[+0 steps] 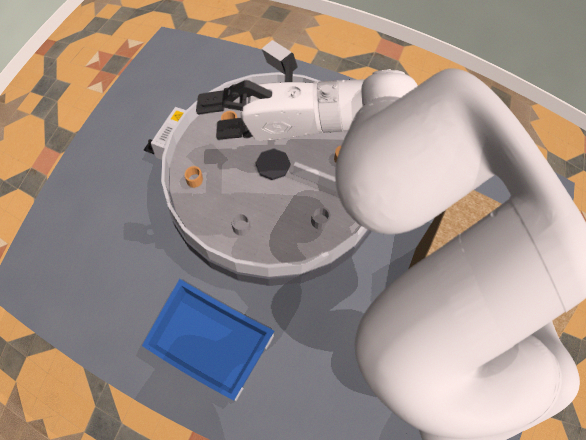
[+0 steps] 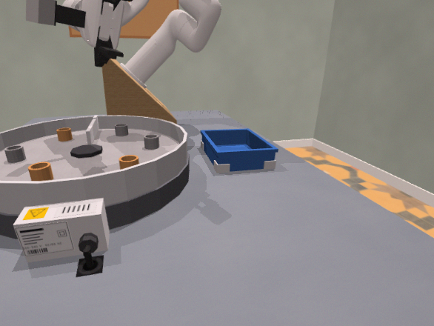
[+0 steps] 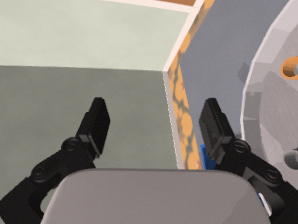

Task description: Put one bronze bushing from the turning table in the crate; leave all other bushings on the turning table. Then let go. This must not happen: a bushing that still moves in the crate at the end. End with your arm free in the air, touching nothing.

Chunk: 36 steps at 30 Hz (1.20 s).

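The round grey turning table (image 1: 260, 195) carries three bronze bushings and three grey ones. In the top view, one bronze bushing (image 1: 192, 173) stands at the left, one (image 1: 228, 115) shows between my fingers from above, and one (image 1: 338, 152) is mostly hidden by the arm. The exterior view shows the bronze bushings (image 2: 40, 170) (image 2: 129, 161) (image 2: 64, 134) plainly. The blue crate (image 1: 209, 337) (image 2: 238, 148) is empty. My gripper (image 1: 220, 116) (image 3: 154, 109) (image 2: 107, 53) is open and empty, lying level, high above the table's far side.
Grey bushings (image 1: 241, 224) (image 1: 320, 217) (image 2: 15, 153) and a black hub (image 1: 272, 163) sit on the table, which has a raised rim and a low divider (image 2: 91, 130). A control box with a joystick (image 2: 61, 230) stands beside it. A wooden wedge (image 2: 129, 94) holds the arm's base.
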Each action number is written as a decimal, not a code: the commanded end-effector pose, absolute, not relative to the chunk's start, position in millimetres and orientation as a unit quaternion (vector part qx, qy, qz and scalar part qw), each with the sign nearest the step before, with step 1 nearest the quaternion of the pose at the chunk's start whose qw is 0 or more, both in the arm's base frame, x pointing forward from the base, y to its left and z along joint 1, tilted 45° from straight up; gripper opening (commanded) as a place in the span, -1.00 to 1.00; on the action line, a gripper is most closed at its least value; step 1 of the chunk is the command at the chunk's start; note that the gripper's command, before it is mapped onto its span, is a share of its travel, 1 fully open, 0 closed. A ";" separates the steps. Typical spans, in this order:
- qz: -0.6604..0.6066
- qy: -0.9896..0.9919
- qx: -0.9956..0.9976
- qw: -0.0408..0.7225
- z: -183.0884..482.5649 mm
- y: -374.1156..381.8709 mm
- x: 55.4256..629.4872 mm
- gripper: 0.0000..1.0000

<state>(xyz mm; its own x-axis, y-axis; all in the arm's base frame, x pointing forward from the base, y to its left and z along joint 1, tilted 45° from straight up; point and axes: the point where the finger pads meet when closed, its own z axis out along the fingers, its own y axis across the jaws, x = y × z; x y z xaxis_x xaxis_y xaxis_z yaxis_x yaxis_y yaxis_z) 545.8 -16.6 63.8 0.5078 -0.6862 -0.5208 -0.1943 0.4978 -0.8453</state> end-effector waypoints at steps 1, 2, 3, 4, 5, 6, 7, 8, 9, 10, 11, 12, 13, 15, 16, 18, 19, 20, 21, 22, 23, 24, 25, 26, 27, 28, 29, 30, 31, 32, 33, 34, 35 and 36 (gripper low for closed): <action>-0.171 0.466 -0.472 0.729 64.8 -18.7 546.6 1.00; -0.171 0.466 -0.472 0.729 64.8 -18.7 546.6 1.00; -0.171 0.466 -0.472 0.729 64.8 -18.7 546.6 1.00; -0.171 0.466 -0.472 0.729 64.8 -18.7 546.6 1.00; -0.171 0.466 -0.472 0.729 64.8 -18.7 546.6 1.00; -0.171 0.466 -0.472 0.729 64.8 -18.7 546.6 1.00; -0.171 0.466 -0.472 0.729 64.8 -18.7 546.6 1.00; -0.171 0.466 -0.472 0.729 64.8 -18.7 546.6 1.00; -0.171 0.466 -0.472 0.729 64.8 -18.7 546.6 1.00; -0.171 0.466 -0.472 0.729 64.8 -18.7 546.6 1.00; -0.171 0.466 -0.472 0.729 64.8 -18.7 546.6 1.00; -0.171 0.466 -0.472 0.729 64.8 -18.7 546.6 1.00; -0.171 0.466 -0.472 0.729 64.8 -18.7 546.6 1.00; -0.171 0.466 -0.472 0.729 64.8 -18.7 546.6 1.00; -0.171 0.466 -0.472 0.729 64.8 -18.7 546.6 1.00; -0.171 0.466 -0.472 0.729 64.7 -18.6 546.5 1.00; -0.170 0.465 -0.475 0.728 64.0 -18.0 546.0 1.00; -0.169 0.461 -0.481 0.726 62.4 -16.6 544.8 1.00; -0.167 0.456 -0.493 0.722 59.3 -14.1 542.6 1.00; -0.163 0.447 -0.510 0.717 54.7 -10.5 539.1 1.00; -0.158 0.434 -0.533 0.709 48.5 -6.1 534.1 1.00; -0.154 0.423 -0.552 0.702 43.0 -2.7 529.5 1.00; -0.152 0.418 -0.560 0.699 40.9 -1.4 527.7 1.00; -0.150 0.412 -0.570 0.695 38.1 0.1 525.2 1.00; -0.147 0.405 -0.581 0.691 34.9 1.7 522.4 1.00; -0.144 0.398 -0.592 0.686 31.6 3.3 519.4 1.00; -0.141 0.390 -0.603 0.681 28.2 4.7 516.3 1.00; -0.139 0.382 -0.614 0.677 24.9 6.0 513.2 1.00; -0.136 0.374 -0.625 0.672 21.6 7.1 510.1 1.00; -0.133 0.366 -0.636 0.667 18.3 8.1 506.9 1.00; -0.133 0.366 -0.636 0.667 18.3 8.1 506.9 1.00; -0.133 0.366 -0.636 0.667 18.3 8.1 506.9 1.00; -0.124 0.342 -0.666 0.651 8.9 10.2 497.4 1.00; -0.122 0.336 -0.674 0.647 6.3 10.6 494.7 1.00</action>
<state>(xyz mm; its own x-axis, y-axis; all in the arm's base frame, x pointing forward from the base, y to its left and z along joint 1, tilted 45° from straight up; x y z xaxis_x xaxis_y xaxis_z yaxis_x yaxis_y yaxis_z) 508.4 7.3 20.6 0.6801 -0.6506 -0.3380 -0.2865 0.1885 -0.9394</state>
